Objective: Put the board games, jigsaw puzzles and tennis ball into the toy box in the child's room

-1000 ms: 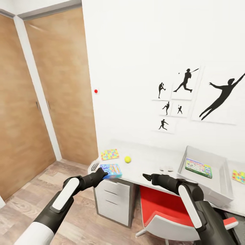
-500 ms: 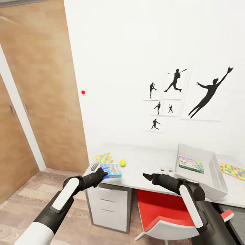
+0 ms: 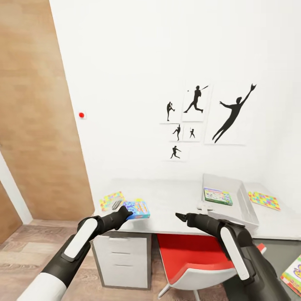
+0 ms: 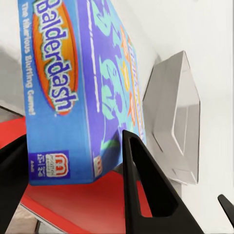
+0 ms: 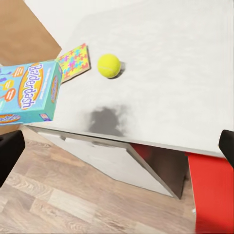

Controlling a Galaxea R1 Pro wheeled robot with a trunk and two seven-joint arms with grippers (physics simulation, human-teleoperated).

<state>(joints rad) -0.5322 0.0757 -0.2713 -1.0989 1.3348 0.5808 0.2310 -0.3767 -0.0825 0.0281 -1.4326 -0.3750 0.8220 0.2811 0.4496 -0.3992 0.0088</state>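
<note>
Blue game box (image 4: 83, 87): bright blue, orange oval bearing "Balderdash" in blue letters, teal figures — held just off the table's edge.
Table (image 3: 171, 200): light grey top, white drawers.
Toy box (image 3: 244, 205): plain light grey, on the table.
Game box (image 3: 218, 195) inside the toy box: green-edged, multicolour print.
Puzzle boxes (image 3: 264, 200) (image 5: 74, 61): yellow, red, green, blue interlocking pieces, on the table.
Tennis ball (image 5: 108, 65): yellow-green, on the table.
Chair (image 3: 188, 255): red seat, white shell — under the table.
Silhouettes (image 3: 232, 113): black on white, above the table.
Door (image 3: 37, 108): brown wood grain.

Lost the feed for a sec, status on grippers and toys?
Left gripper shut on blue board game. Right gripper open, empty. Toy box holds one game. Path looks clear.
</note>
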